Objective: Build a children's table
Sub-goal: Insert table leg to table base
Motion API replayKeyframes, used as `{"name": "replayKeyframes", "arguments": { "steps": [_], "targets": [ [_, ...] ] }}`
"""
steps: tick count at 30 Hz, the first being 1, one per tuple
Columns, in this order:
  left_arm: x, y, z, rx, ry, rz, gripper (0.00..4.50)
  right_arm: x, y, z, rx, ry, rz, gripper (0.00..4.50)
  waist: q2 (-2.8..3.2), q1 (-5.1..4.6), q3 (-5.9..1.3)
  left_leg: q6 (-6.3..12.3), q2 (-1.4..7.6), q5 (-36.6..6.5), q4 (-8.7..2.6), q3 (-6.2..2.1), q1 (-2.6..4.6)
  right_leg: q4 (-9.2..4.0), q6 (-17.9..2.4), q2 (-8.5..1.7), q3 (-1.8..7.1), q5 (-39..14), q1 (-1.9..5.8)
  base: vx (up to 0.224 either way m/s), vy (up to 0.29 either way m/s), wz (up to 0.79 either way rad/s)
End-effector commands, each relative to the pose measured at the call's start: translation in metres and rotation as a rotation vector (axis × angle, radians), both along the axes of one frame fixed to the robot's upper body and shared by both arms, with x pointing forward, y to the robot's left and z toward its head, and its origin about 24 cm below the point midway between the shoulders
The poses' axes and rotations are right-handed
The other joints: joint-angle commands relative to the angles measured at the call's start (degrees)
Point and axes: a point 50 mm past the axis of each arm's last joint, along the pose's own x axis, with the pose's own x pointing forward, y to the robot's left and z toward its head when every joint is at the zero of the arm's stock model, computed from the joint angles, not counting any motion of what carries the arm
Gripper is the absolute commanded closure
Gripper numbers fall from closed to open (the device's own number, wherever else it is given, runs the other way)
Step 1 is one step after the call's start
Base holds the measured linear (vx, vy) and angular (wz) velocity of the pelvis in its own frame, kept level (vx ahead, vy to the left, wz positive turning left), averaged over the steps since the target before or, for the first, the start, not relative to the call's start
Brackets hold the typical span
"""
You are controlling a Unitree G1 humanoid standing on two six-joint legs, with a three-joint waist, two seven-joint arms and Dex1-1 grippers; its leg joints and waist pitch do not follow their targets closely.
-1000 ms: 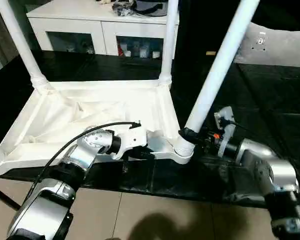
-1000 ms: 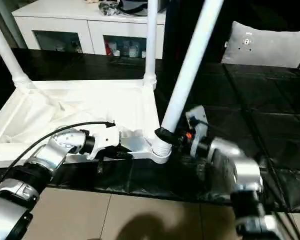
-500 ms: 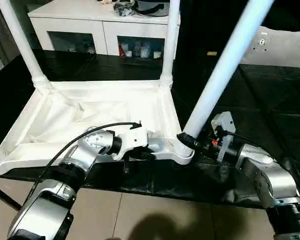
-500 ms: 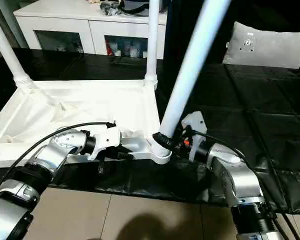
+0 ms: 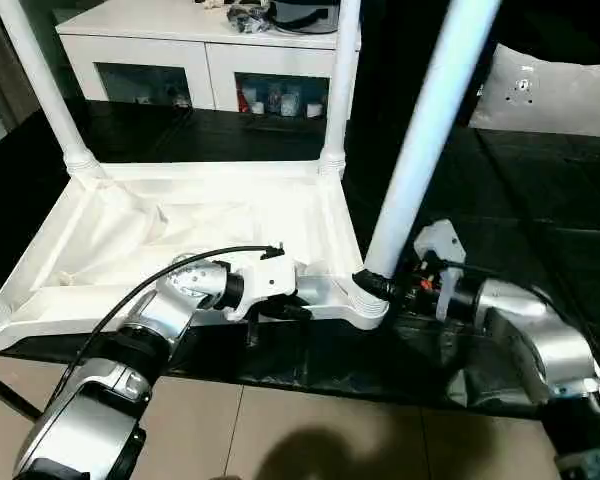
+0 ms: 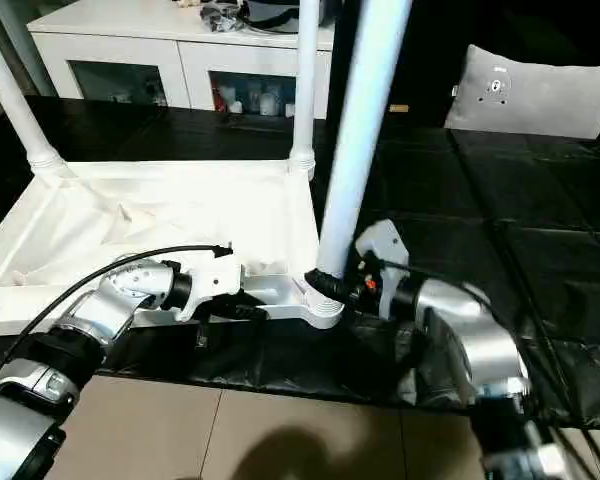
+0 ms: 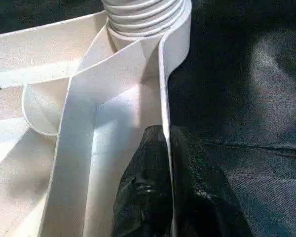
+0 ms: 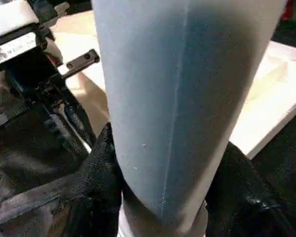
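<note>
The white tabletop (image 5: 190,240) lies upside down on the black surface, ribbed underside up. Two white legs (image 5: 42,85) (image 5: 340,80) stand in its far corner sockets. A third leg (image 5: 420,150) rises from the near right socket (image 5: 365,300), leaning slightly right. My right gripper (image 5: 380,287) is shut on that leg just above the socket, its black fingers (image 8: 101,163) on either side of the tube. My left gripper (image 5: 292,308) is shut on the tabletop's near rim, fingers (image 7: 148,197) pinching the thin wall beside the socket.
A white cabinet with glass doors (image 5: 205,60) stands behind, with dark items on top. A grey cushion (image 5: 555,90) lies at the back right. The tabletop's near edge lies on the black surface, set back from the tiled floor (image 5: 280,430).
The leg in my right gripper has swung from a strong rightward lean to nearer upright. My right forearm shifted with it. The left gripper stayed on the rim.
</note>
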Motion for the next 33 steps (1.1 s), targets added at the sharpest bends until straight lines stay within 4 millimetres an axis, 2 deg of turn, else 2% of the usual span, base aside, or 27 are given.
{"name": "replayKeyframes", "arguments": {
  "steps": [1,3,4,8,12,15,20,21,22,23,24,26,27,28,29,30,31,32,33],
  "targets": [
    [0.0,0.003,-0.003,0.059,0.0,-0.025,4.5,-0.008,-0.004,-0.023,-0.068,0.131,0.017,2.62,-0.49,-0.24,-3.3,3.14,1.48,-9.7,-4.0,-0.31,-0.45,-5.07,-1.2,-4.1,3.19,-27.1,3.14,0.0,0.0,0.0],
    [0.001,0.004,-0.001,0.075,-0.004,-0.036,4.5,-0.008,-0.004,-0.024,-0.083,0.146,0.051,2.62,-0.53,-0.18,-3.38,3.12,1.56,-9.1,-4.01,-0.34,-0.52,-4.87,-1.4,-4.16,3.25,-26.2,3.2,0.0,0.0,0.0],
    [0.002,0.004,0.0,0.082,-0.006,-0.04,4.5,-0.008,-0.003,-0.024,-0.09,0.151,0.068,2.62,-0.21,-0.15,-3.4,3.1,1.63,-9.0,-4.01,-0.35,-0.49,-4.89,-1.7,-4.09,3.27,-25.6,3.14,0.0,0.0,0.0],
    [0.005,0.005,0.003,0.093,-0.013,-0.041,4.5,-0.007,-0.002,-0.024,-0.105,0.167,0.099,2.62,-0.39,-0.11,-3.39,3.03,1.61,-9.3,-4.01,-0.33,-0.47,-4.74,-2.2,-4.13,3.25,-25.4,3.24,0.0,0.0,0.0],
    [0.007,0.006,0.005,0.096,-0.015,-0.037,4.5,-0.008,-0.001,-0.025,-0.113,0.175,0.117,2.62,-0.2,-0.05,-3.35,2.82,1.61,-9.6,-4.01,-0.36,-0.4,-4.86,-2.0,-4.11,3.19,-26.1,3.18,0.0,0.0,0.0],
    [0.007,0.007,0.004,0.097,-0.012,-0.031,4.5,-0.009,0.0,-0.026,-0.112,0.179,0.126,2.63,-0.31,-0.08,-3.37,2.71,1.66,-9.8,-4.04,-0.4,-0.47,-4.83,-2.1,-4.13,3.2,-25.8,3.26,0.0,0.0,0.0],
    [0.008,0.008,0.002,0.091,0.003,0.001,4.5,-0.01,0.002,-0.027,-0.101,0.174,0.104,2.63,-0.22,-0.09,-3.38,2.62,1.65,-9.8,-4.05,-0.39,-0.42,-4.86,-2.2,-4.12,3.2,-25.8,3.24,0.0,0.0,0.0],
    [0.007,0.009,0.0,0.082,0.015,0.038,4.5,-0.008,0.004,-0.027,-0.082,0.164,0.049,2.63,0.1,-0.09,-3.34,2.41,1.7,-10.0,-4.11,-0.41,-0.38,-4.86,-2.2,-4.15,3.25,-25.8,3.22,0.0,0.0,0.0],
    [0.007,0.009,-0.001,0.077,0.022,0.057,4.5,-0.006,0.005,-0.026,-0.073,0.159,0.016,2.63,-0.04,-0.26,-3.23,2.2,1.67,-10.4,-4.19,-0.45,-0.39,-4.95,-2.3,-4.09,3.16,-26.2,3.22,0.0,0.0,0.0],
    [0.007,0.008,-0.002,0.066,0.032,0.077,4.5,-0.005,0.006,-0.026,-0.07,0.149,-0.024,2.63,-0.06,-0.28,-3.18,2.07,1.64,-10.8,-4.2,-0.43,-0.27,-5.11,-2.1,-4.1,3.12,-26.9,3.12,0.0,0.0,0.0],
    [0.006,0.007,-0.003,0.054,0.045,0.098,4.5,-0.003,0.006,-0.026,-0.068,0.142,-0.071,2.63,0.07,-0.55,-2.86,1.49,1.47,-12.4,-4.23,-0.43,0.06,-5.66,-1.4,-4.13,2.89,-30.2,2.79,0.0,0.0,0.0],
    [0.005,0.003,-0.004,0.035,0.06,0.132,4.5,0.002,0.009,-0.026,-0.057,0.143,-0.166,2.63,0.01,-0.82,-2.73,1.09,1.21,-13.8,-4.13,-0.49,0.19,-6.08,-0.3,-4.14,2.55,-33.1,2.79,0.0,0.0,0.0],
    [0.004,0.002,-0.005,0.031,0.062,0.14,4.5,0.003,0.01,-0.026,-0.054,0.145,-0.187,2.63,0.07,-1.38,-2.43,0.75,0.82,-15.8,-3.89,-0.54,0.53,-7.06,1.7,-3.95,1.78,-36.9,2.44,0.0,0.0,0.0],
    [0.002,-0.017,-0.007,-0.006,0.059,0.194,4.5,0.011,0.018,-0.028,-0.05,0.152,-0.326,2.63,0.16,-1.72,-2.32,0.75,0.66,-16.9,-3.68,-0.52,0.86,-7.51,2.5,-3.83,1.38,-38.3,2.2,0.0,0.0,0.0],
    [0.001,-0.022,-0.007,-0.017,0.057,0.207,4.5,0.013,0.021,-0.028,-0.049,0.156,-0.358,2.63,0.25,-2.19,-2.33,0.26,0.99,-17.7,-3.84,-0.67,1.03,-7.43,2.1,-4.07,1.35,-38.4,2.22,0.0,0.0,0.0],
    [0.001,-0.033,-0.006,-0.04,0.053,0.224,4.5,0.017,0.024,-0.029,-0.048,0.158,-0.413,2.63,0.84,-3.6,-2.02,0.39,1.11,-22.4,-3.46,-1.0,2.1,-9.06,3.9,-3.52,-0.86,-39.8,2.07,0.0,0.0,0.0],
    [0.0,-0.036,-0.006,-0.045,0.052,0.228,4.5,0.018,0.024,-0.029,-0.048,0.159,-0.425,2.63,1.17,-4.25,-2.14,0.38,1.56,-23.9,-3.59,-1.31,2.15,-9.09,4.0,-3.63,-1.38,-38.8,2.5,0.0,0.0,0.0],
    [-0.002,-0.058,-0.004,-0.086,0.046,0.252,4.5,0.025,0.028,-0.031,-0.057,0.161,-0.52,2.63,1.49,-5.18,-2.04,0.81,3.13,-28.1,-4.73,-2.15,1.47,-8.56,4.2,-3.49,-1.68,-35.6,3.83,-0.028,0.057,-0.03],
    [-0.002,-0.068,-0.002,-0.103,0.038,0.259,4.5,0.028,0.029,-0.032,-0.057,0.166,-0.559,2.63,2.18,-5.43,-2.06,1.02,5.95,-33.7,-7.26,-3.49,0.27,-4.51,2.4,-3.49,0.2,-27.3,5.67,-0.028,0.057,-0.03]
  ]
}}
